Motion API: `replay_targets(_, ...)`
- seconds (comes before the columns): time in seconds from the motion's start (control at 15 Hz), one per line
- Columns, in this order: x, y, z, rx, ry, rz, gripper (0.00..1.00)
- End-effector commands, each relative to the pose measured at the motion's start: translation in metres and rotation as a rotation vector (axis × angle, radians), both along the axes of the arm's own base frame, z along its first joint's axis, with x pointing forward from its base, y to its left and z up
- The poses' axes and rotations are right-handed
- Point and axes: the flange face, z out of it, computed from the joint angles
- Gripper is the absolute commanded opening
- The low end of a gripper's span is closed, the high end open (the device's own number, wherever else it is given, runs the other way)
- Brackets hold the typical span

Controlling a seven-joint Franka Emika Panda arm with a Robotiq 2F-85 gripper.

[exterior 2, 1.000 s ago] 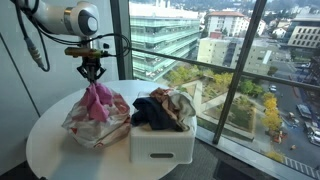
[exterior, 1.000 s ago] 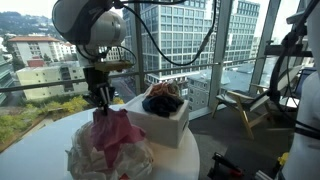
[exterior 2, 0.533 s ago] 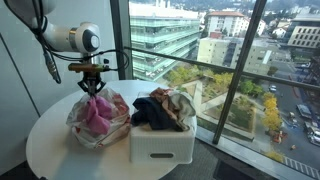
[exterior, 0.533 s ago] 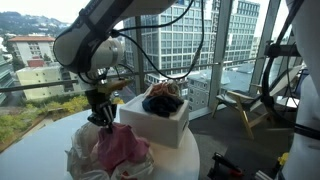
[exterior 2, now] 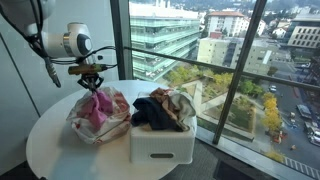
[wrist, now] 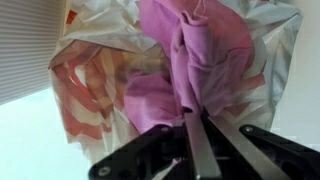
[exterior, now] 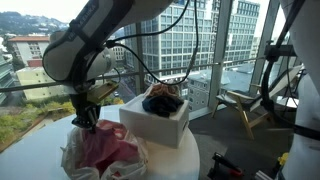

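One gripper (exterior 2: 93,88) is in view, and we find its jaws drawn narrow, pinched on a fold of a pink cloth (exterior 2: 97,108). In an exterior view the gripper stands left of centre and points straight down, with the pink cloth rising in a peak to its fingertips.

In the wrist view the two fingers (wrist: 192,145) enter from the lower edge, nearly touching each other. The pink cloth fills the upper middle of that frame, and its near edge is caught between their tips.

We record that most of the pink cloth lies in the open mouth of a clear plastic bag (exterior 2: 78,128). The bag sits on a round table (exterior 2: 55,160) in the lower left of the frame. The bag has a red and white striped print, seen at the left of the wrist view, against the pink cloth.

Just right of the bag stands a white bin (exterior 2: 160,145), upside down on the table; we cannot tell whether the two touch. Dark clothes (exterior 2: 150,115) are heaped on top of the bin's upturned base
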Motion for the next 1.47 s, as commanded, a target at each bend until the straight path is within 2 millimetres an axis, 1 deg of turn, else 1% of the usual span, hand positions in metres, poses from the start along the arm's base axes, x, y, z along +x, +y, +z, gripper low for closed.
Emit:
replay_targets(0.0,0.015,-0.017,-0.003,-0.002,-0.096,0.036,0.04)
replay_targets(0.07,0.013,-0.024,-0.008,0.012,-0.093,0.013,0.1)
replay_targets(0.13,0.011,-0.029,-0.012,0.02,-0.085,-0.001,0.33)
replay_targets(0.27,0.008,-0.035,-0.015,0.037,-0.077,-0.026,0.37)
replay_targets(0.33,0.006,-0.039,-0.015,0.04,-0.078,-0.031,0.46)
replay_targets(0.47,0.009,-0.044,-0.004,0.045,-0.104,-0.055,0.59)
replay_targets(0.53,0.011,-0.048,0.003,0.055,-0.109,-0.073,0.68)
replay_targets(0.6,0.012,-0.055,0.015,0.062,-0.11,-0.117,0.75)
replay_targets(0.67,0.012,-0.064,0.026,0.062,-0.116,-0.165,0.84)
replay_targets(0.8,0.001,-0.089,0.05,0.063,-0.047,-0.239,0.97)
replay_targets(0.87,-0.013,-0.111,0.065,0.037,0.01,-0.287,1.0)
replay_targets(0.93,0.012,-0.085,0.033,0.045,-0.032,-0.215,0.87)
replay_targets(1.0,0.006,-0.099,0.046,0.035,-0.005,-0.244,0.96)
replay_targets(1.07,0.002,-0.109,0.057,0.029,0.001,-0.26,1.0)
replay_targets(1.13,-0.002,-0.114,0.063,0.027,0.002,-0.269,1.0)
replay_targets(1.2,-0.005,-0.115,0.064,0.026,0.003,-0.271,1.0)
replay_targets(1.4,-0.01,-0.112,0.059,0.023,0.014,-0.272,1.0)
